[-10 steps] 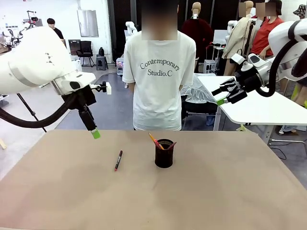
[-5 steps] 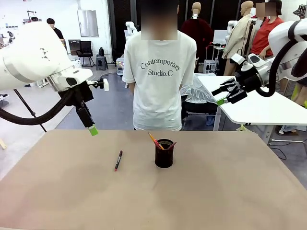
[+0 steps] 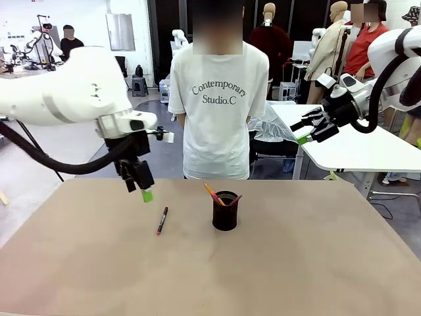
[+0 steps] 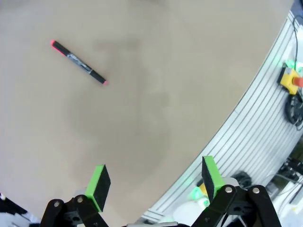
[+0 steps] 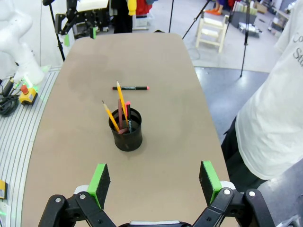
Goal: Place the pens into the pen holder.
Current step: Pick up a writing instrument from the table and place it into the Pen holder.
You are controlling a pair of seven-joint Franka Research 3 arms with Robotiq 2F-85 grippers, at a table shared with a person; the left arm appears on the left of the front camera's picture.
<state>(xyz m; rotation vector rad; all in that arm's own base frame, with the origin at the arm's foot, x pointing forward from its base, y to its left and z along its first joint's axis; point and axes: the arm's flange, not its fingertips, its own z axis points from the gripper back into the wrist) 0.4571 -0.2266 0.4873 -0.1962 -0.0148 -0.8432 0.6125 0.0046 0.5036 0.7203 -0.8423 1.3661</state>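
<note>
Tan counter (image 3: 316, 263) with a pen and a pen holder on it

A dark pen (image 3: 162, 220) with red ends is laid flat on the counter, left of centre, well apart from the black pen holder (image 3: 225, 211). The holder is stood upright near the middle; orange-yellow and pinkish-red pens are leaned inside it, their tips raised above the rim.

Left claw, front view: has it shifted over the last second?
Yes. The open left claw has swung toward picture right, closing on the dark pen with the red end that lies on the tan table, and now hangs well above the table, to the left of the pen.
</note>
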